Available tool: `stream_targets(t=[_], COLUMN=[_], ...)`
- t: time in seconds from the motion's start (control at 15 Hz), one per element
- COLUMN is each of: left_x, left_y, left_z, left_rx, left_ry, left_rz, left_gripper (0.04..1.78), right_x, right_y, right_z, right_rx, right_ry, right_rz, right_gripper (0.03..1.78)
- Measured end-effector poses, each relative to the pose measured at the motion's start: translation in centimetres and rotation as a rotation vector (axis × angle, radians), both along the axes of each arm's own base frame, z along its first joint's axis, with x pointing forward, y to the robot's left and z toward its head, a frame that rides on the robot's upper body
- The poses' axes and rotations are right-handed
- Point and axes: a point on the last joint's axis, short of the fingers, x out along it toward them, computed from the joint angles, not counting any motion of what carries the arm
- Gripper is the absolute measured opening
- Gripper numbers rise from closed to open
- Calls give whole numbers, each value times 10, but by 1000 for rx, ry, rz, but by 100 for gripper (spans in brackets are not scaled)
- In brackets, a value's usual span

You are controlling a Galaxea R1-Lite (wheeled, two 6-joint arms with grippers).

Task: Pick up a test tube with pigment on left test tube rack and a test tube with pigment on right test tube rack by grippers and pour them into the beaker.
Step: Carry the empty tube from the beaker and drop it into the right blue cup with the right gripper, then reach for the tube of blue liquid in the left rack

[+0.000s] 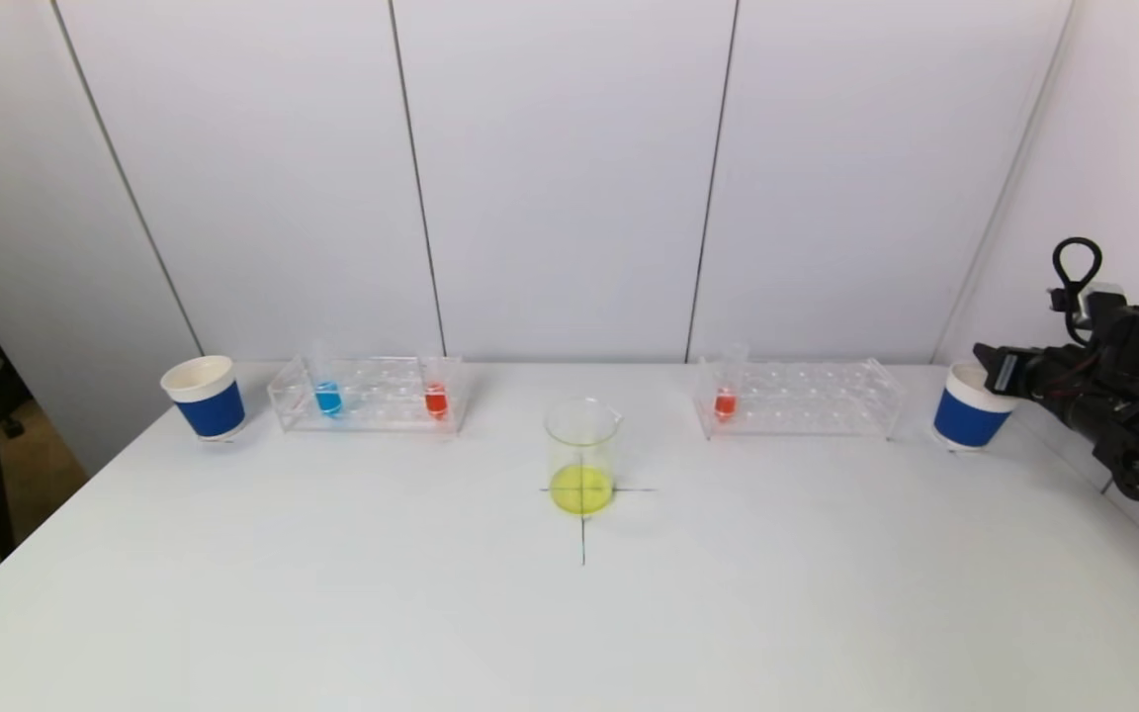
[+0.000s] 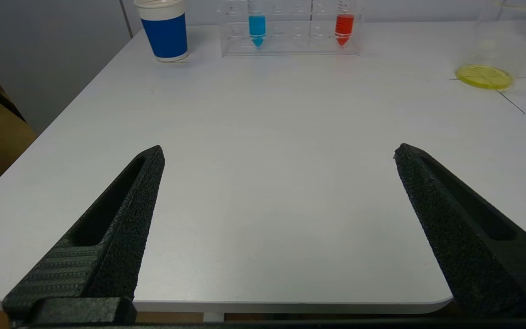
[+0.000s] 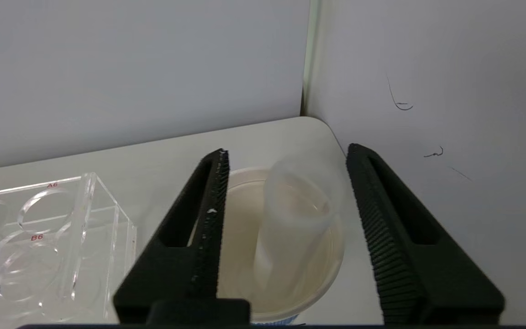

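Observation:
The left rack [image 1: 369, 394] holds a blue-pigment tube [image 1: 328, 398] and a red-pigment tube [image 1: 436, 400]. The right rack [image 1: 797, 398] holds one red-pigment tube [image 1: 725, 401]. The beaker [image 1: 582, 455] stands at the table's middle with yellow liquid in it. My right gripper [image 1: 993, 368] is open above the right blue cup [image 1: 970, 413]. In the right wrist view an empty clear tube [image 3: 297, 214] leans inside that cup [image 3: 244, 256], between the spread fingers of my right gripper [image 3: 286, 151] and apart from them. My left gripper [image 2: 279, 148] is open and empty over the table's front left.
A second blue cup [image 1: 206, 398] stands left of the left rack. Walls close the table's back and right side. In the left wrist view the blue tube [image 2: 257, 29], red tube [image 2: 344, 28] and beaker [image 2: 496, 45] lie far ahead.

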Motion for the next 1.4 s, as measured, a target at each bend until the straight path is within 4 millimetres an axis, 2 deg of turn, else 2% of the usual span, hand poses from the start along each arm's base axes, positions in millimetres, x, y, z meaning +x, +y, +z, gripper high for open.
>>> stream_targets(t=[0.07,0.2,0.4,1.0,1.2,1.4], left_x=[0,0,0,0,0,0], left_y=[0,0,0,0,0,0], left_z=[0,0,0,0,0,0], left_rx=[0,0,0,0,0,0], left_ry=[0,0,0,0,0,0], left_rz=[0,0,0,0,0,0], left_gripper=[176,176,176,176,176,176], right_x=[0,0,0,-2,-3,-8], right_y=[0,0,0,1,9,28], right_z=[0,0,0,7,21,42], right_rx=[0,0,0,-4,-13,-23], right_ry=[0,1,0,-15,-46,-83], right_rz=[0,0,0,4,21,62], right_gripper=[122,148,173,176,176,176])
